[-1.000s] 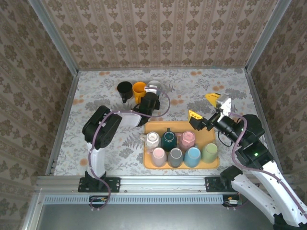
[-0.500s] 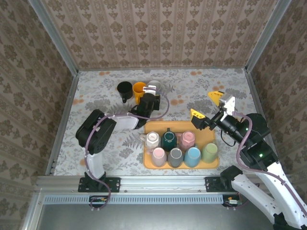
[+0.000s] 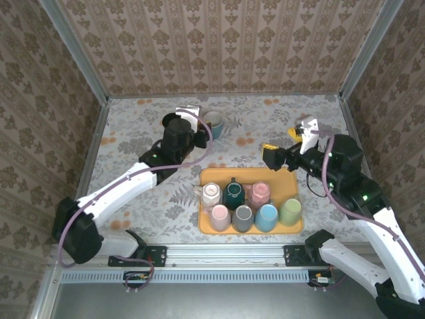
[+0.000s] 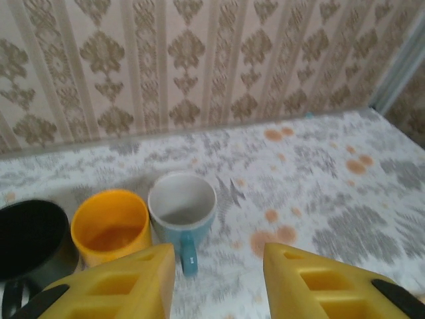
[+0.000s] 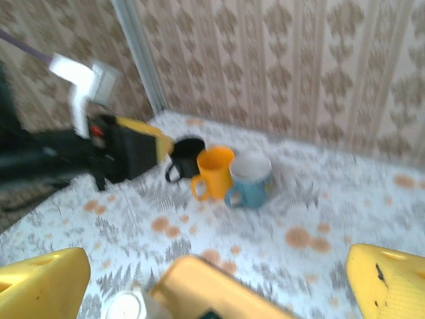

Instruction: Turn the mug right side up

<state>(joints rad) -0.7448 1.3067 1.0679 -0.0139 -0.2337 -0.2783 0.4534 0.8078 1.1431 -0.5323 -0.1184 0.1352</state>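
Note:
Three mugs stand upright in a row at the back of the table: a black mug (image 4: 26, 239), an orange mug (image 4: 109, 226) and a blue mug (image 4: 182, 206) with a white inside, its handle towards me. My left gripper (image 4: 219, 282) is open just in front of the blue mug, with nothing between its yellow fingers. From above, the blue mug (image 3: 214, 123) sits to the right of the left wrist (image 3: 178, 136). My right gripper (image 3: 282, 141) hangs open above the tray's far right corner, holding nothing. Seen from the right wrist, the same row includes the blue mug (image 5: 252, 176).
An orange tray (image 3: 295, 229) at the near middle holds several mugs standing bottom up in two rows. The left arm stretches from the near left across to the back. Patterned walls close the back and both sides.
My left gripper has pulled back and to the left off the blue mug, which now stands uncovered and upright. The left arm's elbow swung out to the left. The right gripper shifted slightly.

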